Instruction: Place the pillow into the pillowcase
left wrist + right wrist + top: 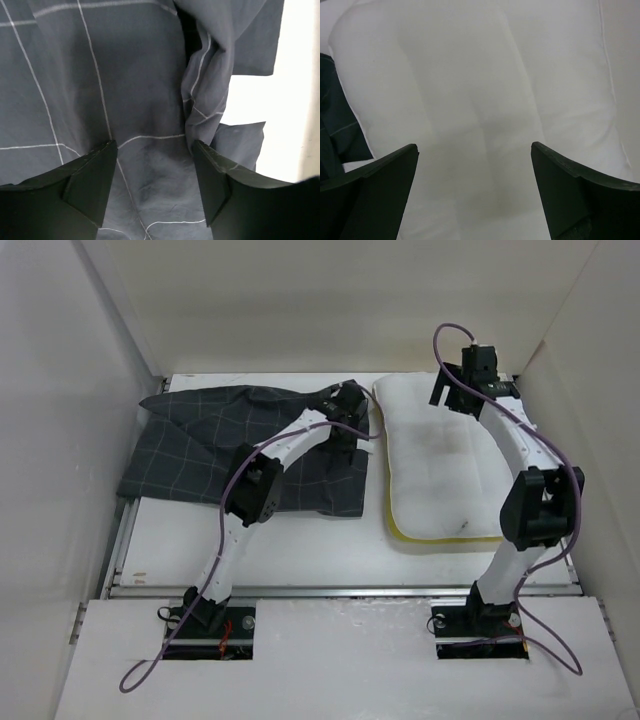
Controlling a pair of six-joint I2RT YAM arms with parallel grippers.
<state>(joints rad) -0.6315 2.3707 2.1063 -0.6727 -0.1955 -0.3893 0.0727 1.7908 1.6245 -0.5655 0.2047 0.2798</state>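
Left hand (155, 147): fingers stood part-spread, with nothing pinched between them. It was low over the pillowcase (100, 90), and flat checked cloth filled the gap. Whether the tips touched the cloth could not be told. A bunched fold (202, 85) rose just beside one finger, about midway along the pillowcase's right edge.

Right hand (473, 146): fingers were spread wide and held nothing. It hung above the far part of the pillow (470, 75), apart from its surface.

Pillowcase: it lay on the left half of the table (300, 540), mostly flat and rumpled along its far edge. Its right side was just beside the pillow. Which edge was the open mouth could not be told.

Pillow: it lay on the right half of the table, long side running near to far. The white face was up, and the yellow edge (430, 538) showed along the near end. It was wholly outside the pillowcase.

Progress, as a judgement: the task was at its start. No part of the pillow was inside, and neither hand gripped anything. Still to do:
- take hold of the pillowcase at its mouth and hold it open
- grasp the pillow and feed one end in
- draw the cloth over the rest

The limp cloth would likely sag shut unless one layer alone was lifted.
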